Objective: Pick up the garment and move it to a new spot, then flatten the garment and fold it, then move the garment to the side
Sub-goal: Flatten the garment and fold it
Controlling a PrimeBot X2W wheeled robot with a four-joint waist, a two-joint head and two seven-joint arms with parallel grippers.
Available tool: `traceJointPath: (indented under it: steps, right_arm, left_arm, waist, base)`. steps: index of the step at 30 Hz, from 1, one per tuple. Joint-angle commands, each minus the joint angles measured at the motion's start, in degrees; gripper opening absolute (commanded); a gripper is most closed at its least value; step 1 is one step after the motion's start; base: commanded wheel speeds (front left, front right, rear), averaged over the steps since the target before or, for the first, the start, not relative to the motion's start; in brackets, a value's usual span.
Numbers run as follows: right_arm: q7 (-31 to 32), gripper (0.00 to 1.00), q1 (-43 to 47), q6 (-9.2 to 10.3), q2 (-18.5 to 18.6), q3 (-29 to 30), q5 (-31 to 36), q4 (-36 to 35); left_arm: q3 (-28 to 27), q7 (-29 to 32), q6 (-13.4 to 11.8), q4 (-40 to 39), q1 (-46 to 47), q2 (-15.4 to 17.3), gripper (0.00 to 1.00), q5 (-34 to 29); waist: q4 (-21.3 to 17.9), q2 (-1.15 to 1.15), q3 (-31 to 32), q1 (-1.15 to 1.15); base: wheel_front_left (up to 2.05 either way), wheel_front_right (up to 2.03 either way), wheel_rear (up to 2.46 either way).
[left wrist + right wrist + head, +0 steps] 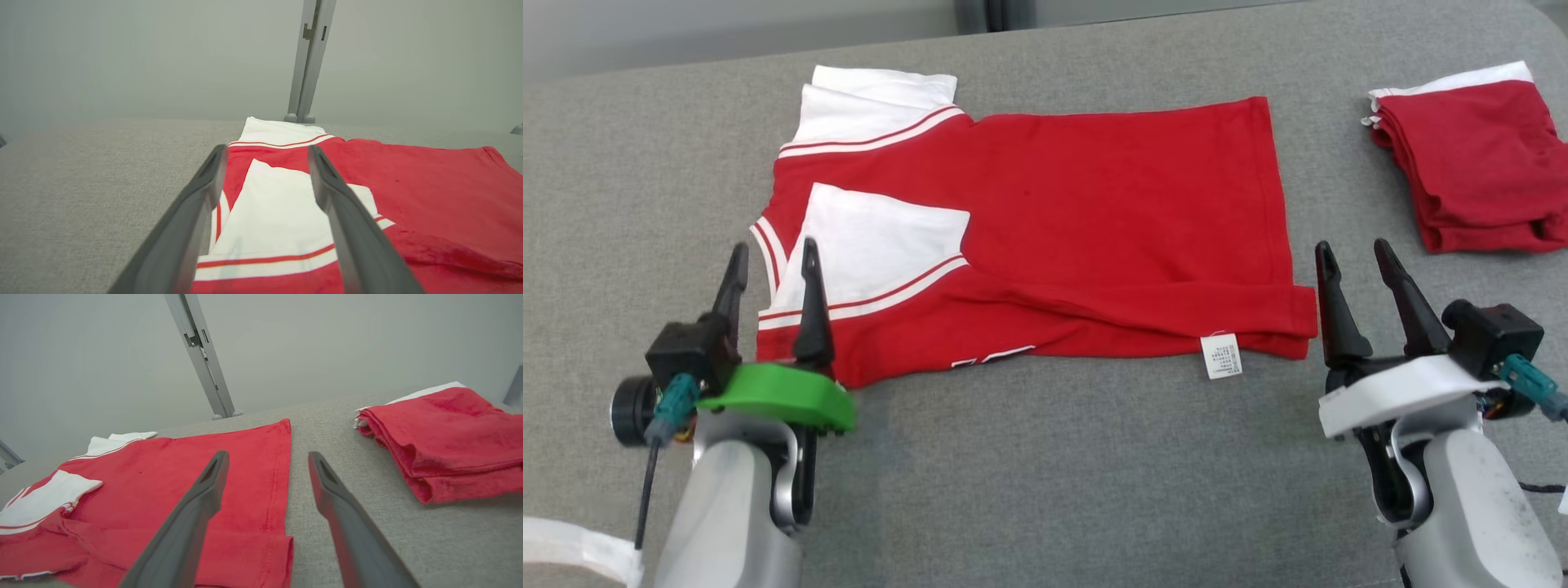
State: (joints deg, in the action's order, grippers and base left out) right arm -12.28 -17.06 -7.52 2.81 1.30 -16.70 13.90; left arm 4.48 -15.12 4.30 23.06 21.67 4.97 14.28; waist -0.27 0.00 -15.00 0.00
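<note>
Left claw (774,247): jaws wide, holding nothing; I have it at the garment's near left corner, fingers either side of the near sleeve's edge, where I judge a grip is easiest.
Right claw (1352,245): jaws wide, empty; just right of the near right corner, mirroring its partner for a two-handed lift.
Garment (1094,212): red shirt at the table's centre, flat, hem to the right; near long edge turned onto the body, so I read one fold as made.
Near sleeve (882,237): white, red-striped, laid over the body.
Far sleeve (874,98): white, jutting past the far left edge.
Care label (1222,356): pokes out near side, toward the right.
Folded stack (1478,163): far right, well apart; likely the set-aside spot.
Table (1045,474): grey fabric surface.
</note>
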Motion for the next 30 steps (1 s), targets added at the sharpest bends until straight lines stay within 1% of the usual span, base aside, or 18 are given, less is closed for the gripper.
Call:
traceJointPath:
  steps: [1,5,8,13,15,17,18,19,24,30]
  right_arm:
    - [0.3,1.00,1.5,0.08,0.2,0.5,0.9,-0.7]
    - [1.9,1.00,5.9,0.08,0.2,1.7,2.3,-2.9]
    - [2.7,1.00,8.8,0.08,0.2,2.3,3.1,-4.4]
    - [3.7,1.00,12.3,0.08,0.2,0.8,7.5,-6.3]
    - [4.5,0.43,13.2,0.08,0.2,0.0,9.8,-6.7]
    - [5.4,0.20,13.7,0.08,0.2,-0.6,10.8,-6.7]
    - [5.8,0.05,13.8,0.08,0.2,-0.8,11.1,-6.5]
    - [6.3,0.00,13.6,0.08,0.2,-0.9,11.5,-6.2]
    - [7.6,0.00,11.4,0.08,0.2,-1.1,11.9,-2.8]
    - [7.5,0.00,7.4,0.08,0.2,-0.5,12.7,3.8]
  left_arm:
    - [-0.4,0.0,0.3,0.1,-1.9,-0.1,1.00,0.8]
    - [-0.9,0.0,0.4,0.4,-6.6,-0.7,1.00,2.6]
    - [-1.4,0.0,0.0,0.2,-9.4,-1.1,1.00,4.2]
    - [-2.5,0.0,-0.8,-3.7,-13.0,-1.3,1.00,5.3]
    - [-2.7,0.0,-1.1,-5.9,-14.5,-1.4,1.00,5.1]
    - [-2.8,0.0,-1.4,-7.7,-15.3,-1.5,1.00,4.8]
    - [-2.8,0.0,-1.5,-8.2,-15.5,-1.5,1.00,4.8]
    - [-2.8,0.0,-1.7,-9.1,-15.8,-1.6,1.00,4.8]
    - [-2.1,0.0,-2.2,-11.3,-16.3,-1.8,1.00,4.7]
    - [-2.1,0.0,-2.5,-12.8,-16.5,-1.9,1.00,4.7]
  waist:
    - [0.4,0.00,0.6,0.00]
    - [1.2,0.00,1.5,0.00]
    - [1.3,0.00,2.0,0.00]
    - [1.2,0.00,2.5,0.00]
    - [1.3,0.00,2.6,0.00]
    - [1.5,0.00,2.7,0.00]
    - [1.6,0.00,2.7,0.00]
    - [1.7,0.00,2.7,0.00]
    - [2.8,0.00,2.3,0.00]
    - [4.3,0.00,1.3,0.00]
  base:
    - [0.00,0.00,0.00]
    - [0.00,0.00,0.00]
    - [0.00,0.00,0.00]
    - [0.00,0.00,0.00]
    - [0.00,0.00,0.00]
    - [0.00,0.00,0.00]
    - [0.00,0.00,0.00]
    - [0.00,0.00,0.00]
    - [0.00,0.00,0.00]
    - [0.00,0.00,0.00]
